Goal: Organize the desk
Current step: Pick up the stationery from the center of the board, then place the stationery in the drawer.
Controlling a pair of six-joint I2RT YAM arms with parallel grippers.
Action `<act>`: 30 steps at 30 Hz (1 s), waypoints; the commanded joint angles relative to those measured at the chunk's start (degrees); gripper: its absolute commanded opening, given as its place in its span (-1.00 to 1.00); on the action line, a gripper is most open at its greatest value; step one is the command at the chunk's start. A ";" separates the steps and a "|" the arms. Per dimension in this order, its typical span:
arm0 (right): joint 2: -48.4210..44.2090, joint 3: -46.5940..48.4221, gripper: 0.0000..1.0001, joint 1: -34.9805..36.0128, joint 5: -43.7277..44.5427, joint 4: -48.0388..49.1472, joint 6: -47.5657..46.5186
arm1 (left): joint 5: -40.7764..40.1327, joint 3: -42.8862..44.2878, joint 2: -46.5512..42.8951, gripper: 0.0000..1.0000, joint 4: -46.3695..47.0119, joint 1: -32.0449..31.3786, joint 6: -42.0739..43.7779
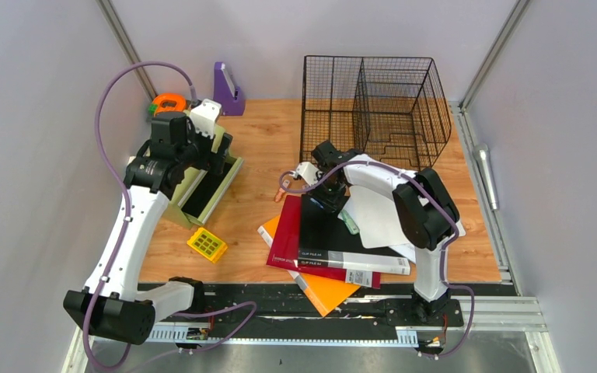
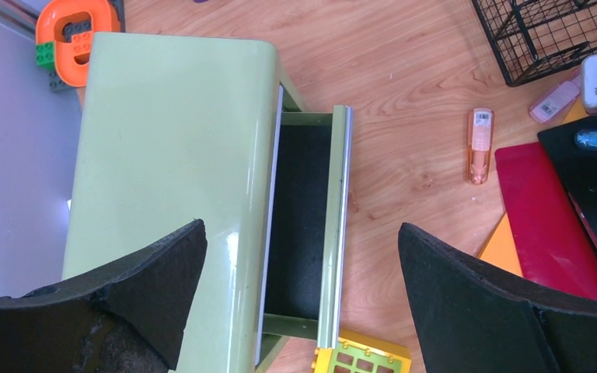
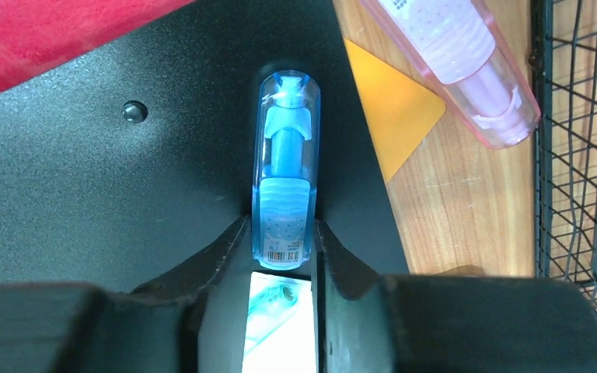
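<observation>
Little tidied on the desk [image 1: 264, 140] beneath both arms. Pinches blue tube [image 3: 284, 155] in right gripper [image 3: 281, 233] atop black folder [image 3: 85, 194]; holds left gripper [image 2: 303, 264] wide, empty, above green drawer box [image 2: 171, 155], far left. Leaves pink tube [image 3: 466, 54], yellow block [image 1: 207, 244] loose.

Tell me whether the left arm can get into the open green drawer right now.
Probably yes. The left pincer hangs wide open directly above the drawer, and nothing visible covers the drawer's dark inside.
</observation>
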 commanded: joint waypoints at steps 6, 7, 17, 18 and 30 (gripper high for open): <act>-0.61 9.17 -0.95 2.11 -5.69 -5.41 -0.46 | -0.06 2.33 -1.02 1.00 0.92 0.11 -1.76; -0.73 10.98 -0.98 3.00 -6.37 -6.01 -0.63 | -0.41 3.20 -0.66 1.00 0.60 0.11 -1.97; 11.43 40.01 -0.99 11.63 -7.38 -7.44 -3.02 | -2.59 14.24 3.02 1.00 -3.41 4.93 -9.92; 13.28 43.10 -0.98 12.34 -7.18 -7.35 -3.60 | -1.22 15.61 3.26 1.00 -4.07 6.70 -10.89; 23.11 52.43 -0.91 18.28 0.65 7.78 -18.81 | 2.05 16.68 2.40 1.00 -3.15 13.95 -14.24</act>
